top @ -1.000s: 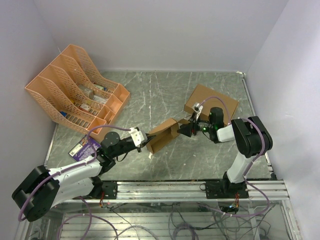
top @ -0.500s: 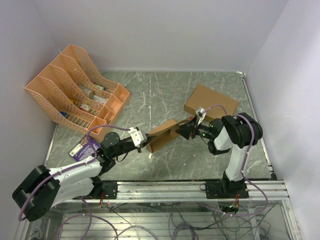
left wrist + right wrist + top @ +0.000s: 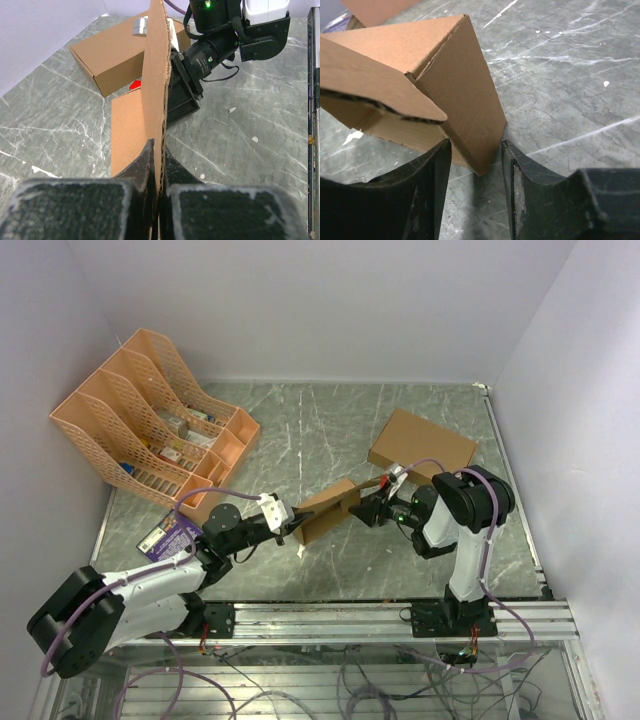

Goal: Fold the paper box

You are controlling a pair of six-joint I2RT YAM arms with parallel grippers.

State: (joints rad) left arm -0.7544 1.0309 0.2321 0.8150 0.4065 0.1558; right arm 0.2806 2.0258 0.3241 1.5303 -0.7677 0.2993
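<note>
– Left tool (image 3: 159, 170): shut tight on the lower edge of one upright panel of the paper box (image 3: 156, 85), which shows edge-on between my fingers. Right tool (image 3: 474, 161): jaws partly apart, astride the far end corner of the box. Whether they press it I cannot tell.

– Where does the box lie, and how do you expect it to handle?

– It rests near the middle of the table (image 3: 330, 430), half formed, spanning the gap between my two tools. It is just in front of the larger closed carton (image 3: 420, 445) and apart from it. I judge it light, made of thin corrugated board: stiff along a flat panel, weak at the scored creases, easily dented by a hard pinch. Its surface looks matt, so slip should be slight.

– And the best hold?

– Flat on a panel, near a free edge and close beside a crease, so that the board bends at the score and not across the face. A corner hold such as my right one may crush the corner if closed far.
</note>
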